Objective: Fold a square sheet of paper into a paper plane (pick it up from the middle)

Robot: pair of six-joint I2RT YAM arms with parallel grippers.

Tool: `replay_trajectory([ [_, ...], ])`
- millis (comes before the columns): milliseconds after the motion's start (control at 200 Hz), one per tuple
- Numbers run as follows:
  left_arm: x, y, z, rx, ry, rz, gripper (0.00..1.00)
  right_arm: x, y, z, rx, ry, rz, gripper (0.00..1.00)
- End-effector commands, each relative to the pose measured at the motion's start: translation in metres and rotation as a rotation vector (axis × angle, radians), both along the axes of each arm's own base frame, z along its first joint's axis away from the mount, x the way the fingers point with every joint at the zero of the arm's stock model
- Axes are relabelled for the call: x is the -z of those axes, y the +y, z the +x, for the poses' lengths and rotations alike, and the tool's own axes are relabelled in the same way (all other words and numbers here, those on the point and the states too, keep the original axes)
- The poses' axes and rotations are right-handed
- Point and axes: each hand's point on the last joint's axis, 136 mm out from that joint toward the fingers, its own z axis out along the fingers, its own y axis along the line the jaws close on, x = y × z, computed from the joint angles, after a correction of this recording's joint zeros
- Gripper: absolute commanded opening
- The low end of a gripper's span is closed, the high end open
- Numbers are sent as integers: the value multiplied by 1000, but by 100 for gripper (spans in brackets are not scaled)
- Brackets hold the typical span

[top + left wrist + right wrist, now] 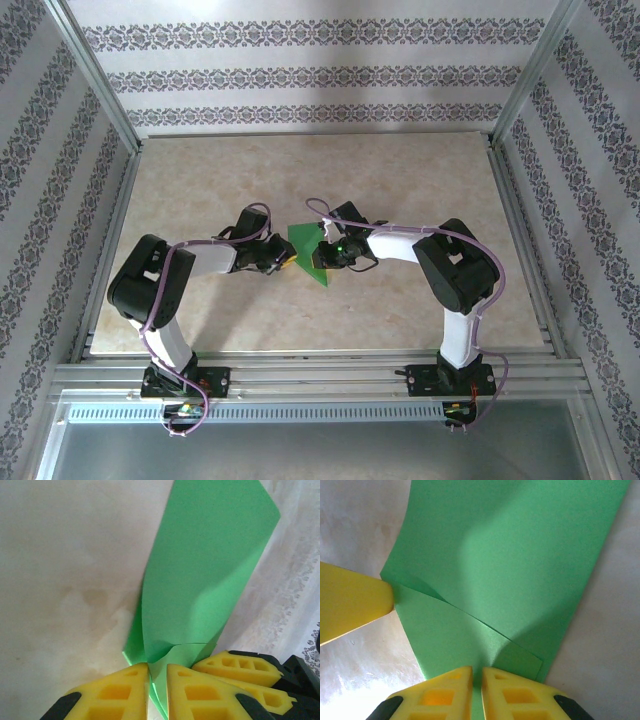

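The bright green square sheet of paper (304, 250) is folded into overlapping layers and lies on the table between the two arms at mid-table. My left gripper (283, 262) is slightly open at its left end; in the left wrist view the paper (210, 570) runs between the yellow fingertips of that gripper (157, 682). My right gripper (326, 254) is slightly open at the opposite edge; in the right wrist view the sheet (510, 555) passes between its pads (476, 687). A folded flap edge crosses the sheet diagonally. The two grippers sit almost touching each other.
The beige tabletop (420, 180) is walled by patterned panels and a metal frame (320, 375) along the near edge. The right gripper's yellow fingers (240, 672) crowd the left wrist view, and a left finger (350, 602) shows in the right wrist view.
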Motion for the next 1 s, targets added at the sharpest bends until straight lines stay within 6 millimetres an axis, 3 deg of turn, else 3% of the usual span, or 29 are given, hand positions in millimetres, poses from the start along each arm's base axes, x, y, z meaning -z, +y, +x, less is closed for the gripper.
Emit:
replay_trajectory([
  [0,-4,-3,2,25,-21,30,20,34,-18,-17,10,85,-87,18],
  [435,0,-20,2,85,-25,-35,15,34,-17,-16,7,84,-82,18],
  [555,0,-19,2,87,-27,-28,9,28,-16,-13,2,67,-72,19],
  [620,-4,-18,3,78,-34,-25,4,16,-14,-8,-5,33,-50,21],
  [839,-22,-5,4,18,-57,27,0,-69,-16,17,-51,-285,34,36],
  [994,-31,11,3,-94,-48,56,0,-86,-20,24,-125,-530,-39,43],
])
